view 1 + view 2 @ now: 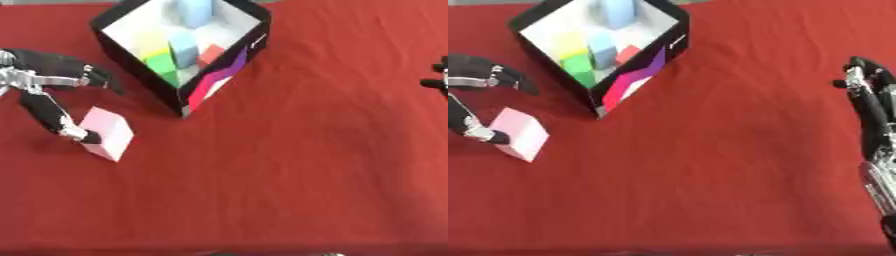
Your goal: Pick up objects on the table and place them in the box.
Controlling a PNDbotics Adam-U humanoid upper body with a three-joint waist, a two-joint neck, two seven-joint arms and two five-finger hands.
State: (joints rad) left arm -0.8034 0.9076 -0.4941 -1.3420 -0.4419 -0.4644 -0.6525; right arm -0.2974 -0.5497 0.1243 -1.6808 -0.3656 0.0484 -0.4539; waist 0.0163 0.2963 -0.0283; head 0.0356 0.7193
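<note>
Box: my box (188, 95) stands on the red table (306, 165), turned so one corner points toward me. Its outer walls are black, with a pink, purple and white pattern on the side nearest me, and its inside is white.

Inside the box: several blocks already lie there: a green one (160, 62), a yellowish one beside it, a pale blue one (185, 45), a red one (211, 54) and another light blue one at the far corner.

Pink block: the pink block (108, 133) sits on the table near the box, on its left and a little nearer to me than the box's front corner. It is apart from the box and tilted askew to the table edge.

Left robot hand: my left robot hand (54, 80) is left of the box, spread open over the block. One finger (74, 131) reaches down and touches the block's left face. The other fingers curve out above, toward the box, clear of the block. I have not closed on anything.

Right robot hand: my right robot hand (866, 82) shows far right of the box, at the picture's edge, fingers bent, their tips pointing left toward the box, holding nothing.
</note>
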